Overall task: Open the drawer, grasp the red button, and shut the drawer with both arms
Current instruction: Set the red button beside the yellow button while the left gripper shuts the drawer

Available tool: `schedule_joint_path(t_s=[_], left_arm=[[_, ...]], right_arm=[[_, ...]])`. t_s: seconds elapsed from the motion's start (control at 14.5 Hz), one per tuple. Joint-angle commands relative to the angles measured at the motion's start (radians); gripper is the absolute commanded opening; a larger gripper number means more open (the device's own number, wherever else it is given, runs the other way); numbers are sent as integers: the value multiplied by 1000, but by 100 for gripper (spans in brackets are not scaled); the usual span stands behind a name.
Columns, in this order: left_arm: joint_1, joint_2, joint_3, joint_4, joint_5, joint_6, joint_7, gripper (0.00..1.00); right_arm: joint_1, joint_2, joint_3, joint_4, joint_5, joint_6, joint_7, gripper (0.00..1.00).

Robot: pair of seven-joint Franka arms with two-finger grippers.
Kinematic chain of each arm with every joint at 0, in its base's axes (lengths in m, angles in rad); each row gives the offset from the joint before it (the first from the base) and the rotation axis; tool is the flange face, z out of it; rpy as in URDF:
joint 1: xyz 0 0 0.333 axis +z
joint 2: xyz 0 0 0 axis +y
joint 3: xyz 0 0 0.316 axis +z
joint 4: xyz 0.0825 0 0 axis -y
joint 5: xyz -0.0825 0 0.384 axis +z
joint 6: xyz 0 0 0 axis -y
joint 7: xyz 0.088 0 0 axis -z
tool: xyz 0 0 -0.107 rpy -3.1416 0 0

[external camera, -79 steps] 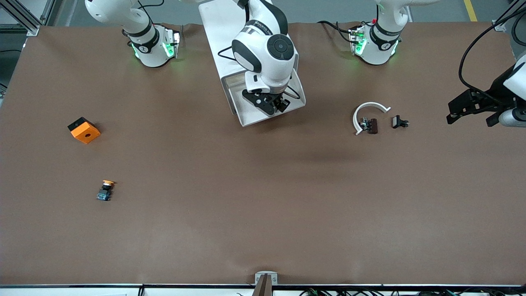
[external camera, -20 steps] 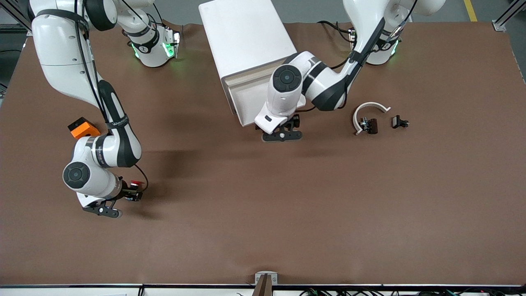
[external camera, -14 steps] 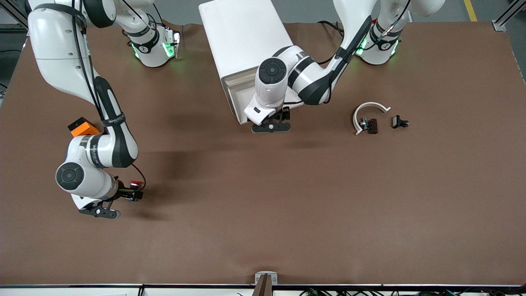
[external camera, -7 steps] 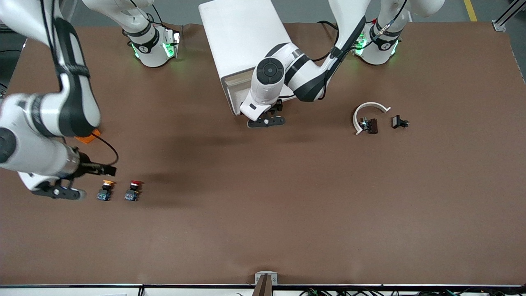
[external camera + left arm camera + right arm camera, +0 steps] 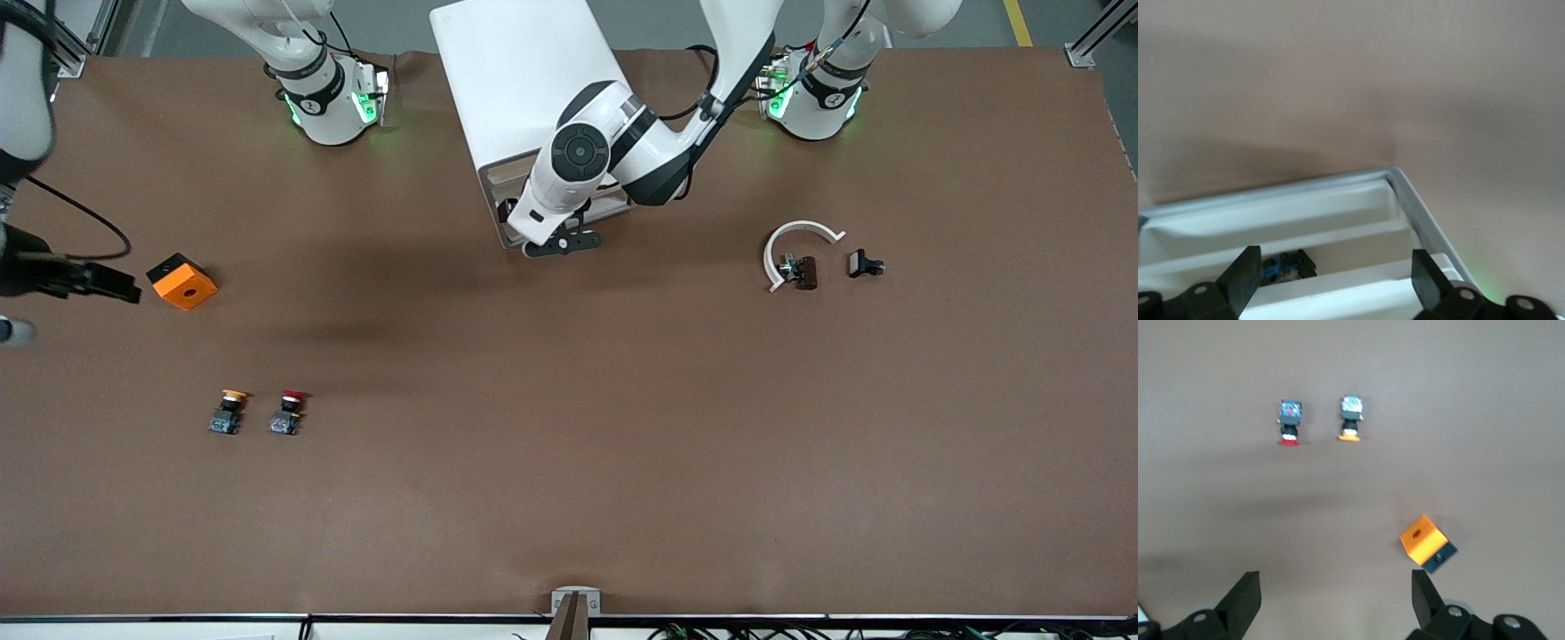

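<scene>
The red-capped button [image 5: 290, 412] stands on the table beside the orange-yellow one, nearer the front camera than the orange cube; it also shows in the right wrist view [image 5: 1290, 421]. My right gripper [image 5: 107, 286] is open and empty, up in the air at the right arm's end of the table beside the orange cube; its fingers [image 5: 1245, 600] are wide apart. My left gripper [image 5: 558, 246] is open and sits against the front of the white drawer [image 5: 494, 191], which stands only slightly out of the cabinet [image 5: 524, 80]. The drawer's rim [image 5: 1305, 190] spans the lower part of the left wrist view.
An orange-yellow capped button [image 5: 229, 412] and an orange cube [image 5: 182, 282] lie toward the right arm's end. A white curved part [image 5: 800, 233] and small black parts [image 5: 864, 264] lie toward the left arm's end. A small blue-black object [image 5: 1286, 265] shows inside a drawer gap.
My right gripper let go of the red button beside the orange-yellow one and rose away toward the table's end. My left gripper pushed the drawer in toward the cabinet.
</scene>
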Motion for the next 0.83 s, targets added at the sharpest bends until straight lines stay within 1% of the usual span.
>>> schedule_joint_path(t_s=[0.0,0.21,0.55,0.69,0.76], left_arm=[[-19,13,-5,-8,-26,1,-35,100],[-19,13,-5,-8,-52,-1,-46,100],[-16,19,-3,-4,-52,-1,-47,100],[-7,19,-3,-2,-53,-1,-47,100],[-4,19,-3,-3,-53,-1,-47,100]], right_arm=[[-28,-45,17,-49,-12,-24,-10,100],[-34,-46,24,-44,-9,-29,-15,100],[-31,-44,26,-30,-9,-30,-15,100],[-26,-41,27,-9,-19,-55,-12,100],[-19,-38,26,31,-26,-88,-12,100]])
